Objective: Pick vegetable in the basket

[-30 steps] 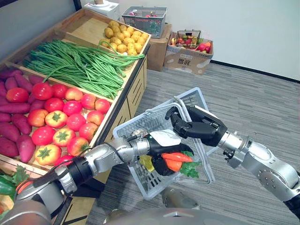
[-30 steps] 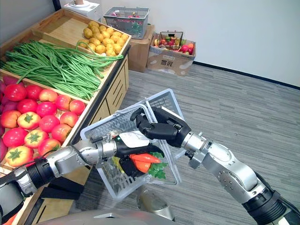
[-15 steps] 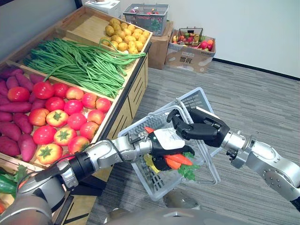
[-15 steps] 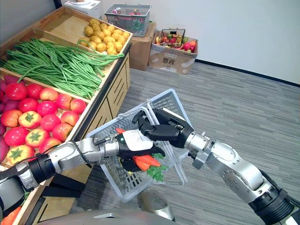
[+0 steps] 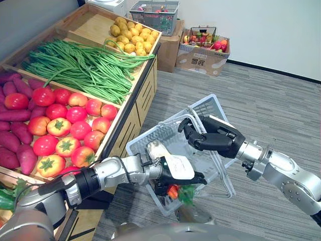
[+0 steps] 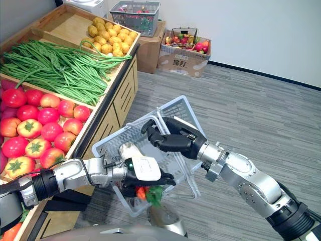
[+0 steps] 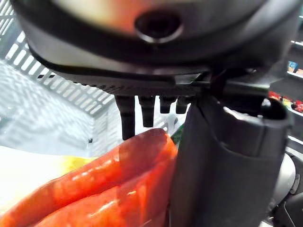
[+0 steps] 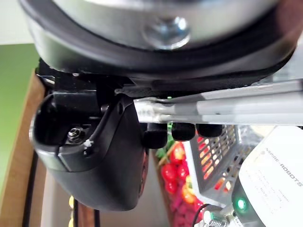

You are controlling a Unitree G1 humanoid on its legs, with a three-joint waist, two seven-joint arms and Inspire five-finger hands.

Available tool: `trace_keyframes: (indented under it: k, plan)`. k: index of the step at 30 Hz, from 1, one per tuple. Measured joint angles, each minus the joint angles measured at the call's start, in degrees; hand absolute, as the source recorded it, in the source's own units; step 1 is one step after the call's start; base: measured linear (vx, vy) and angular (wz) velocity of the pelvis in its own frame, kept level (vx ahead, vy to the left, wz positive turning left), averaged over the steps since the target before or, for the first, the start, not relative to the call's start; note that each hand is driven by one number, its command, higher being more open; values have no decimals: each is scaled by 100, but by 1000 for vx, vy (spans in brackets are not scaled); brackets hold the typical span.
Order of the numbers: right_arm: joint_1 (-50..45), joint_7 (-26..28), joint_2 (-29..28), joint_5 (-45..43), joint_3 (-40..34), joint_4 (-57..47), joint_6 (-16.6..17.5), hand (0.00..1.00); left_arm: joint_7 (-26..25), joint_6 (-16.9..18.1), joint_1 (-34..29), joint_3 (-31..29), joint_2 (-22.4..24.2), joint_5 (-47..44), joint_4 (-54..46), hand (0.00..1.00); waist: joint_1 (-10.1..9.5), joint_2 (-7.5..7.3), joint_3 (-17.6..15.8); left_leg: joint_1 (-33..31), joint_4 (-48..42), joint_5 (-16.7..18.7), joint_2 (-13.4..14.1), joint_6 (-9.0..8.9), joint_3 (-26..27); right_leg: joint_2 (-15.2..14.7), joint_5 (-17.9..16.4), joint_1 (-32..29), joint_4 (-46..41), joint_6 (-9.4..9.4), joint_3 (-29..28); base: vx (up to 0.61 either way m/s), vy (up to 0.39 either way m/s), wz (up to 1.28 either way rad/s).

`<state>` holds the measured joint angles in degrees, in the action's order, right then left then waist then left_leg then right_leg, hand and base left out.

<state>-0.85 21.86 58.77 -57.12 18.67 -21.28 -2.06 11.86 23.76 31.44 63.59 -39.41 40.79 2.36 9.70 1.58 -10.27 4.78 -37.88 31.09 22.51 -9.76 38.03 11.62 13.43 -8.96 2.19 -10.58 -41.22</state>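
Left hand (image 5: 175, 168) is reaching down into the near end of the white basket (image 5: 206, 106), its fingers stretching out almost straight over a bunch of carrots (image 5: 173, 191). In the left wrist view the carrots are lying against the thumb, with the fingers straight beyond them, so the hand looks to be spreading rather than clamping.

Right hand (image 5: 213, 138) is gripping the basket from the far right, its fingers curling round the pale plastic handle (image 5: 192, 111) and holding the basket tilted in the air above the floor, just beside the wooden surface (image 5: 132, 100).

The carrots are sitting low in the basket's near corner, their green tops showing beside them, and a pale vegetable (image 5: 155, 149) is lying further up inside.

Judging by this, the placing is all but finishing: the vegetable is resting inside the basket. What is remaining is for the left hand to be lifting clear, and perhaps going to the tomatoes (image 5: 75, 113) or green beans (image 5: 85, 70) for more.
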Motion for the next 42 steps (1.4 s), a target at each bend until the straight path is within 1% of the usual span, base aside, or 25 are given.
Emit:
trace_keyframes:
  k: [9, 12, 14, 16, 17, 18, 19, 20, 21, 22, 23, 24, 25, 26, 27, 28, 29, 30, 31, 32, 33, 35, 36, 38, 42]
  plan:
    - [188, 4, -2, -2, -7, 0, -7, 0, 0, -3, 60, -151, -131, -94, -554, 100, -13, 59, -33, -43, 0, -3, -6, 5, -89, -30, -11, 0, 0, 17, 85, 4, 5, 5]
    - [187, 6, -4, -2, -7, 0, -11, 0, 2, -10, 280, -162, -206, -272, -711, 100, -20, 62, -34, -68, 2, -15, -12, 15, -143, -47, -13, 3, 0, 21, 129, 51, 55, 8]
    - [187, 7, -6, -2, -7, 2, -11, 0, 60, -13, 417, -238, -286, -712, -808, 100, -5, 73, -36, -104, 5, -28, -25, 18, -208, -68, -16, 5, -1, 26, 181, 66, 73, 12]
    - [187, -10, -31, -1, -7, 26, -31, 0, 12, -74, 413, -343, -227, -749, -824, 100, -4, 83, -41, -132, 5, -36, -36, 21, -252, -84, -22, 3, -1, 34, 223, 51, 58, 12]
    - [185, -11, -75, -1, -8, 43, -61, 0, 176, -162, 424, -361, -192, -934, -850, 100, -3, 89, -40, -143, 5, -39, -38, 23, -274, -91, -26, 3, -1, 41, 246, 69, 76, 15]
    - [153, -6, -124, -1, -33, 45, -114, 0, 644, -212, 645, -378, -239, -1450, -880, 100, -28, 111, -35, -175, 13, -53, -50, 30, -328, -111, -35, 3, -1, 48, 292, 57, 63, 13]
    - [140, -1, -128, -4, -44, 45, -115, 0, 807, -226, 727, -378, -254, -1714, -884, 100, -31, 112, -35, -184, 19, -58, -60, 32, -346, -121, -39, 1, -1, 53, 305, 58, 63, 19]
    - [106, 2, -155, -25, -233, 52, -123, 0, 1116, -215, 1075, -321, -473, -2472, -930, 100, -64, 122, -39, -209, 78, -100, -118, 55, -389, -174, -43, -9, -1, 57, 338, 65, 57, 14]
    - [-12, 9, -145, -95, -636, 73, -121, 0, 1119, -148, 1668, -210, -1026, -2954, -1107, 100, -155, 158, -36, -202, 118, -130, -158, 60, -392, -204, -45, -16, -1, 57, 340, 68, 56, 12]
    - [-38, 9, -139, -123, -694, 81, -121, 0, 1117, -152, 1806, -211, -1152, -2974, -1166, 100, -164, 166, -35, -200, 117, -132, -158, 60, -394, -203, -44, -15, -1, 58, 341, 84, 65, 5]
    - [-64, 4, -117, -212, -755, 137, -115, 0, 1155, -189, 2378, -285, -1775, -3243, -1466, 100, -194, 189, -22, -202, 122, -142, -152, 55, -411, -202, -43, -13, -2, 59, 363, 58, 43, 5]
    - [-74, 6, -112, -287, -749, 141, -114, 0, 1254, -205, 2590, -508, -2264, -3654, -1690, 100, -211, 221, -7, -209, 136, -146, -151, 55, -424, -206, -44, -13, -2, 60, 382, 98, 66, 7]
    - [-129, 99, -88, -366, -754, 141, -103, 0, 1256, -189, 2599, -879, -2834, -4675, -1884, 100, -212, 295, 30, -201, 177, -154, -166, 53, -426, -214, -57, -14, 2, 80, 394, 70, 44, 6]
    - [-175, 106, -88, -504, -759, 153, -92, 0, 1257, -158, 2600, -1011, -3033, -4966, -1980, 100, -233, 332, 56, -195, 204, -160, -180, 53, -427, -225, -60, -13, 9, 84, 404, 120, 68, 5]
    - [-251, 158, -84, -462, -782, 160, -120, 0, 1270, -217, 2675, -1367, -3490, -5131, -2377, 100, -302, 402, 101, -175, 217, -160, -184, 52, -427, -230, -65, 3, 25, 90, 412, 87, 46, 4]
    - [-286, 167, -84, -422, -771, 169, -132, 0, 1288, -262, 2707, -1537, -3688, -5150, -2580, 100, -327, 418, 111, -173, 220, -159, -183, 51, -428, -235, -65, 11, 34, 90, 418, 128, 70, 6]
    - [-328, 209, -84, -385, -689, 224, -166, 0, 1389, -271, 2714, -2008, -4027, -5331, -2917, 100, -336, 434, 122, -177, 236, -160, -191, 51, -447, -252, -65, 22, 48, 90, 450, 82, 47, 7]
    - [-349, 232, -84, -385, -652, 255, -186, 0, 1399, -267, 2719, -2185, -4103, -5454, -3009, 100, -338, 437, 124, -177, 245, -160, -196, 52, -457, -257, -65, 29, 50, 90, 462, 95, 58, 14]
    - [-448, 267, -85, -373, -562, 308, -306, 0, 1367, -247, 2816, -2629, -4128, -5838, -3178, 100, -346, 439, 127, -175, 252, -161, -204, 54, -496, -275, -66, 64, 68, 90, 499, 85, 56, 14]
    - [-513, 281, -93, -216, -473, 314, -416, 0, 1318, -183, 3027, -2861, -4117, -6148, -3269, 100, -341, 433, 134, -168, 258, -162, -208, 55, -522, -287, -66, 91, 85, 90, 518, 99, 64, 13]
    - [-528, 295, -115, -136, -427, 320, -519, 0, 1247, -97, 3197, -2930, -4114, -6372, -3334, 100, -333, 432, 137, -154, 269, -165, -217, 60, -522, -291, -66, 102, 85, 90, 520, 94, 59, 5]
    - [-568, 311, -269, 12, -404, 387, -547, 0, 1205, 0, 3293, -3139, -4008, -6756, -3495, 100, -320, 430, 155, -142, 326, -192, -272, 78, -530, -328, -66, 103, 88, 90, 523, 72, 43, 3]
    - [-563, 314, -331, 14, -403, 449, -548, 0, 1260, 66, 3262, -3181, -3874, -7112, -3534, 100, -319, 432, 165, -143, 350, -207, -304, 96, -535, -363, -67, 103, 91, 89, 534, 50, 32, 5]
    - [-525, 331, -324, 11, -408, 532, -572, 0, 1225, 156, 3054, -3145, -3848, -7487, -3532, 100, -324, 430, 191, -140, 349, -211, -314, 102, -531, -372, -67, 105, 91, 88, 535, 54, 42, 2]
    - [-510, 349, -274, 11, -423, 590, -659, 0, 1574, -309, 3055, -2834, -4105, -7202, -3465, 100, -307, 425, 340, -138, 348, -215, -308, 96, -531, -363, -69, 106, 92, 87, 539, 60, 36, 0]
